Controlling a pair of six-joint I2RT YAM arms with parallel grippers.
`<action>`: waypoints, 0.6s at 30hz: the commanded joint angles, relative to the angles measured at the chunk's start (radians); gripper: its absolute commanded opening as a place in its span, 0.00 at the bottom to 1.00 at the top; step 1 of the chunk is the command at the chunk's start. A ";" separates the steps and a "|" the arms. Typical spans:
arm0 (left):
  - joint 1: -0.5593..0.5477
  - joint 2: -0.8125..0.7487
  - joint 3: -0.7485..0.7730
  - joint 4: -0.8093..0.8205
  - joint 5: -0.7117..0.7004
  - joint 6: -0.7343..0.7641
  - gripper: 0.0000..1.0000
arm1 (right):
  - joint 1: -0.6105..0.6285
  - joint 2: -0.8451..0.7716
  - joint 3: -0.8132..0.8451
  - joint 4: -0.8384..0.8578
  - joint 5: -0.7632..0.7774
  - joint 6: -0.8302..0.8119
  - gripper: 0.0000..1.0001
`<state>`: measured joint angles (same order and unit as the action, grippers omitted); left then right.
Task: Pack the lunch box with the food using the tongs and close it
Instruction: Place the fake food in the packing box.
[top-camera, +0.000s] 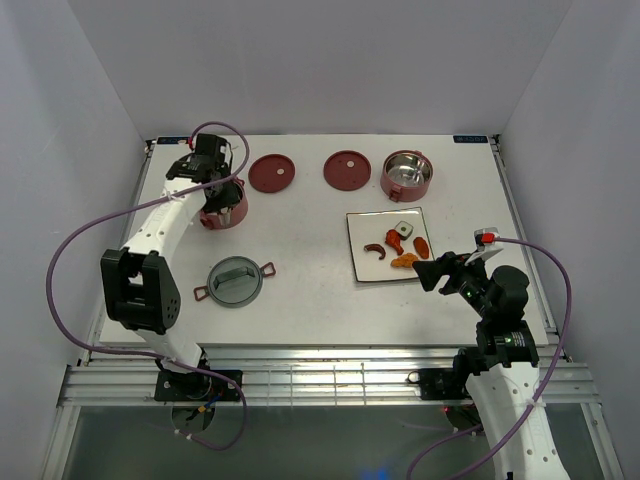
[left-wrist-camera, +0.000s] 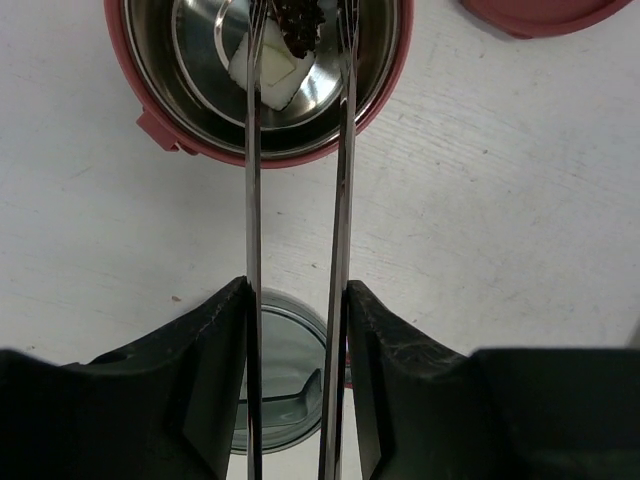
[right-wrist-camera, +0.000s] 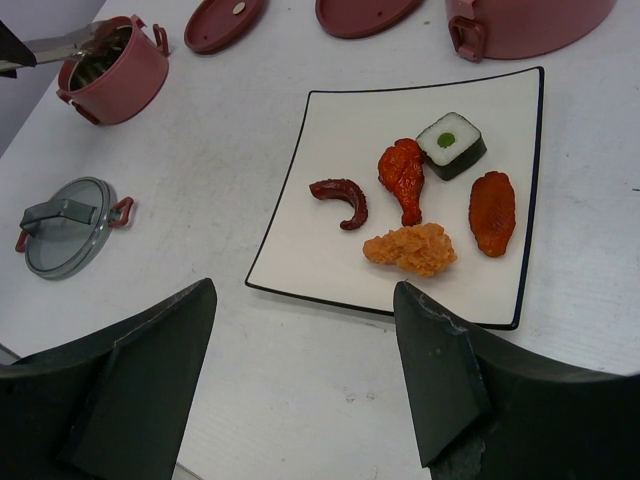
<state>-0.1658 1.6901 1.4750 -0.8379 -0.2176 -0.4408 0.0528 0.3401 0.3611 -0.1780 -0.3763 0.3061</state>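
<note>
While the left gripper (left-wrist-camera: 298, 385) presses its fingers against both arms of the tongs (left-wrist-camera: 300, 200), part-closed to the width of that tool, the tong tips reach inside one dusty-red bowl (left-wrist-camera: 392, 85) of the lunch box at the far left of the table. A dark food piece (left-wrist-camera: 300, 25) sits at the tips above the steel floor, next to a pale block (left-wrist-camera: 268, 78); whether the tips grip it cannot be told. Hazard: if the tongs rise before the piece is free, it may ride out and drop on the table, and a tip catching the rim could shove or tilt the bowl. The right gripper (right-wrist-camera: 300, 385) hovers wide open and empty near the white square plate (right-wrist-camera: 300, 255). Plain white walls (top-camera: 300, 60) enclose a white table (top-camera: 300, 310). On it stand the second bowl (top-camera: 407, 175), the grey top cover (top-camera: 235, 281), one dark-red disc lid (top-camera: 272, 172) and another (top-camera: 347, 169). The plate carries a drumstick (right-wrist-camera: 403, 178), a nugget (right-wrist-camera: 411, 249), an orange slice (right-wrist-camera: 492, 211), a curved sausage (right-wrist-camera: 341, 200) and a sushi cube (right-wrist-camera: 451, 145).
</note>
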 joint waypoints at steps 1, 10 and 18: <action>-0.006 -0.092 0.071 0.010 0.043 0.016 0.52 | -0.001 0.003 0.002 0.046 0.000 -0.007 0.77; -0.207 -0.086 0.103 0.031 0.023 0.004 0.52 | -0.001 0.028 0.012 0.034 0.013 -0.007 0.77; -0.465 -0.049 0.077 0.150 0.072 0.005 0.51 | -0.001 0.050 0.041 0.002 0.030 -0.005 0.77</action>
<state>-0.5804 1.6516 1.5429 -0.7738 -0.1749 -0.4446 0.0528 0.3813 0.3611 -0.1829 -0.3645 0.3061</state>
